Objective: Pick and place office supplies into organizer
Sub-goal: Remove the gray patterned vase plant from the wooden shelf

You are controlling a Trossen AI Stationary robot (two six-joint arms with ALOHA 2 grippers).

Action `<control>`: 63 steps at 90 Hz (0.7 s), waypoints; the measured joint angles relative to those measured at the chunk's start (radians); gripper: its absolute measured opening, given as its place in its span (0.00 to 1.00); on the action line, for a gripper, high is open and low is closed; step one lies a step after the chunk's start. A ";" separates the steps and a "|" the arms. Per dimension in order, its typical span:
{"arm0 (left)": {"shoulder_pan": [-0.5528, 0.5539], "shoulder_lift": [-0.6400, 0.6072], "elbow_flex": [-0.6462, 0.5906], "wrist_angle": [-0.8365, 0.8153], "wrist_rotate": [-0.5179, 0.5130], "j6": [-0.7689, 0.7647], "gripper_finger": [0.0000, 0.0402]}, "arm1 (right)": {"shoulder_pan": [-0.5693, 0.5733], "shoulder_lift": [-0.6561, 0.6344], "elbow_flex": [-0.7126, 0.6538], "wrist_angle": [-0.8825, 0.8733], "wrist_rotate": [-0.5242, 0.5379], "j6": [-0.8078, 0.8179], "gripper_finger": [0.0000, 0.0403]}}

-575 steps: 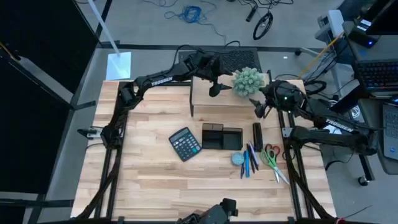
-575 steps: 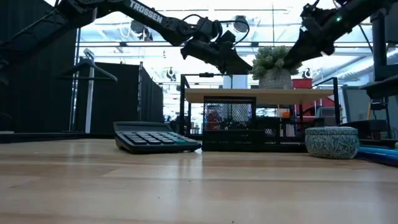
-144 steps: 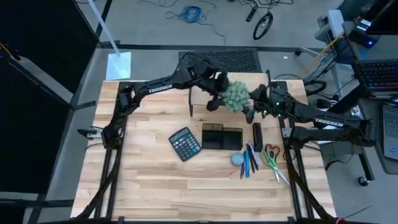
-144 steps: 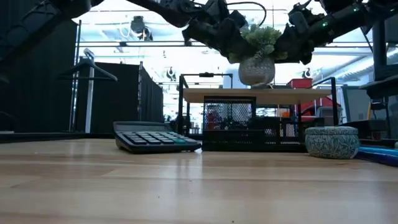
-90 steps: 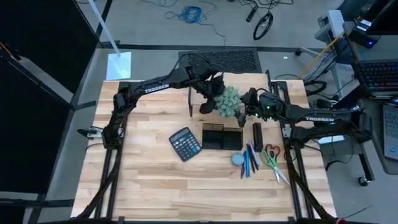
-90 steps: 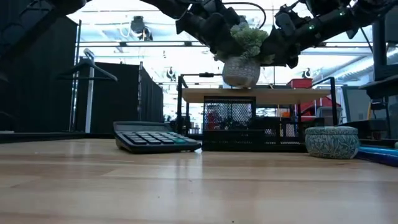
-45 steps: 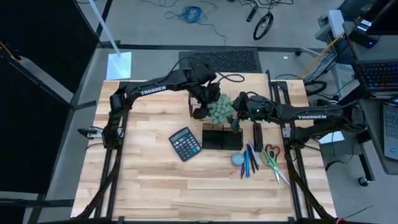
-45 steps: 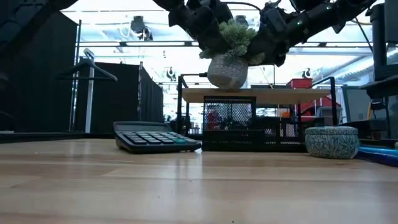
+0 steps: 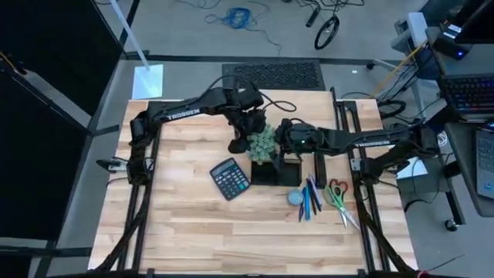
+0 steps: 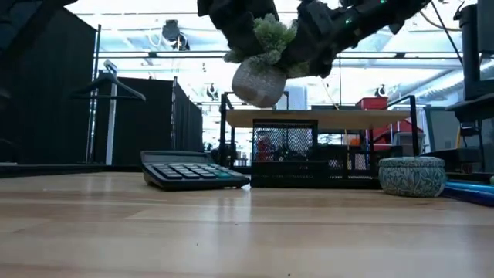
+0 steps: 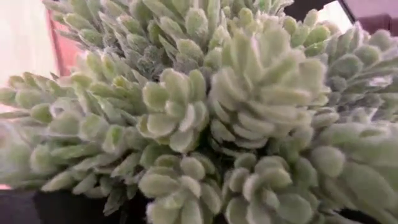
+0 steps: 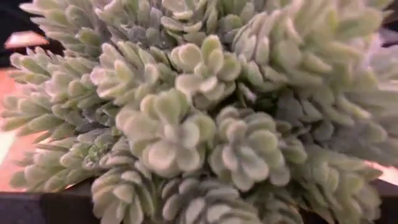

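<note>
High view: both arms are carrying the plant forward and leftward off the riser — a second ago it was hanging beside the riser's front edge, and now it is hanging over the organizer. The left gripper and right gripper are flanking the plant from opposite sides. Whether each is clenched on the pot cannot be told, since the wrist views are filled with foliage.

Low view: the pot is riding tilted, well above the bench.

Task status, as a judgement: no supply is being handled yet. The pens, scissors and small round bowl are lying on the bench right of the organizer, untouched — the plant transfer looks preparatory.

Legible writing: "TROSSEN" on both arms.
</note>
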 joint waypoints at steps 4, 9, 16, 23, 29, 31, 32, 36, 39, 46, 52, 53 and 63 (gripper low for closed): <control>-0.001 -0.021 -0.043 0.016 -0.001 -0.004 0.75 | 0.000 0.021 0.012 -0.021 -0.008 0.000 0.73; -0.004 -0.043 -0.104 0.053 -0.002 -0.021 0.75 | 0.001 0.043 0.025 -0.030 -0.015 -0.001 0.73; -0.004 -0.110 -0.196 0.106 -0.008 -0.047 0.75 | 0.000 0.075 0.052 -0.023 -0.039 -0.004 0.73; -0.005 -0.184 -0.296 0.166 -0.022 -0.079 0.75 | 0.005 0.115 0.092 0.008 -0.051 -0.011 0.73; -0.006 -0.252 -0.375 0.221 -0.052 -0.101 0.75 | 0.007 0.148 0.132 0.013 -0.048 -0.029 0.73; -0.007 -0.273 -0.399 0.238 -0.064 -0.109 0.75 | 0.010 0.159 0.146 0.013 -0.047 -0.034 0.73; -0.008 -0.282 -0.409 0.244 -0.069 -0.113 0.75 | 0.011 0.164 0.153 0.013 -0.046 -0.036 0.73; -0.009 -0.319 -0.449 0.266 -0.085 -0.128 0.75 | 0.015 0.184 0.178 0.013 -0.041 -0.044 0.73; -0.010 -0.345 -0.473 0.275 -0.096 -0.131 0.75 | 0.018 0.201 0.201 0.011 -0.039 -0.050 0.73; -0.014 -0.393 -0.517 0.280 -0.120 -0.147 0.75 | 0.023 0.239 0.254 -0.006 -0.038 -0.056 0.73; -0.015 -0.419 -0.550 0.277 -0.138 -0.157 0.75 | 0.025 0.275 0.297 -0.019 -0.041 -0.057 0.73; -0.015 -0.423 -0.555 0.277 -0.140 -0.158 0.75 | 0.025 0.282 0.305 -0.024 -0.041 -0.057 0.73; -0.015 -0.462 -0.613 0.279 -0.169 -0.174 0.75 | 0.026 0.350 0.374 -0.071 -0.042 -0.060 0.73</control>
